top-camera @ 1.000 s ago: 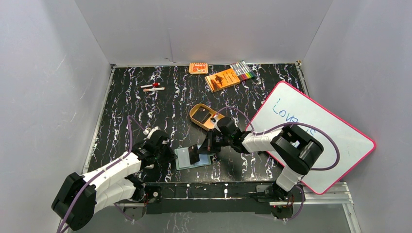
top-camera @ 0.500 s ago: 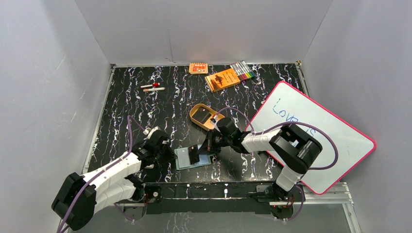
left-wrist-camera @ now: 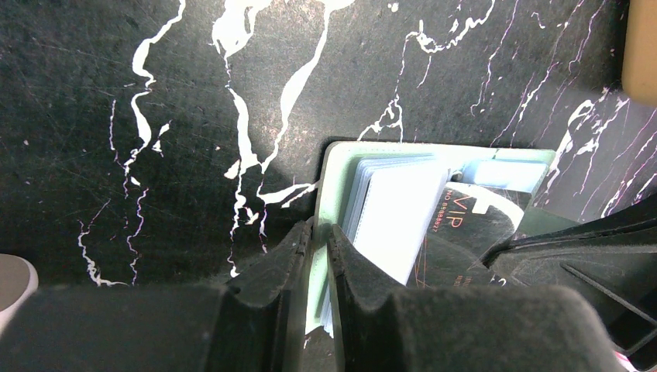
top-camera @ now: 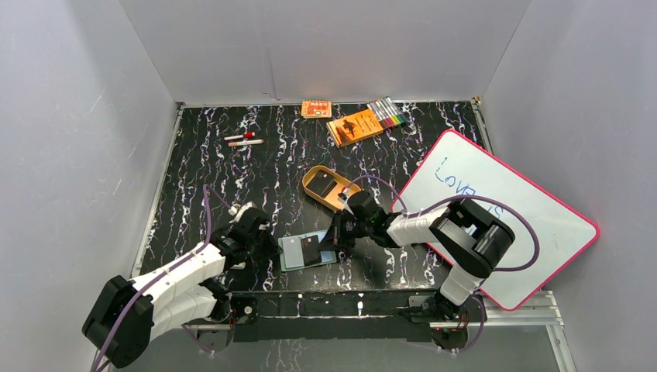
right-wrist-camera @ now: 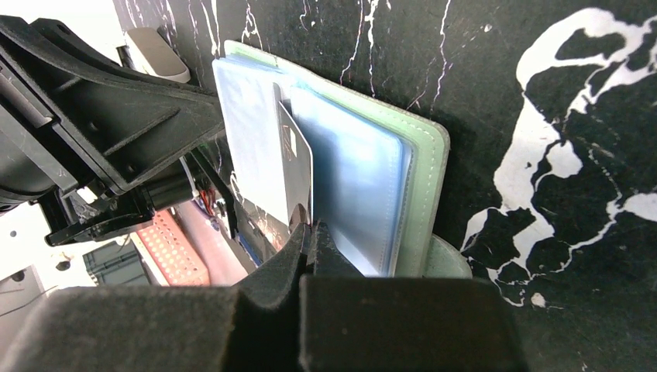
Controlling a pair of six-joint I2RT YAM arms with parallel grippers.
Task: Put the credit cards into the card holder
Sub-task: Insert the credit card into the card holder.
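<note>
Pinching the left cover of the card holder (left-wrist-camera: 329, 178), the left claw (left-wrist-camera: 319, 232) steadies it on the bench (left-wrist-camera: 155, 116) between the arms. The right claw (right-wrist-camera: 310, 232) is shut tight on a dark card (right-wrist-camera: 297, 170) half-tucked inside. Pushed off-line, I reckon it could buckle a sleeve or drag the sage-green case, with its fanned pale blue pockets, loose.

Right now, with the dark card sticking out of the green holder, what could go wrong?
1. The credit card is only partly inside the pale blue pockets. The right gripper pinches just its edge, so it might bend or jam.
2. The left gripper holds only the thin rim of the card holder, so a push could tug it free.
</note>
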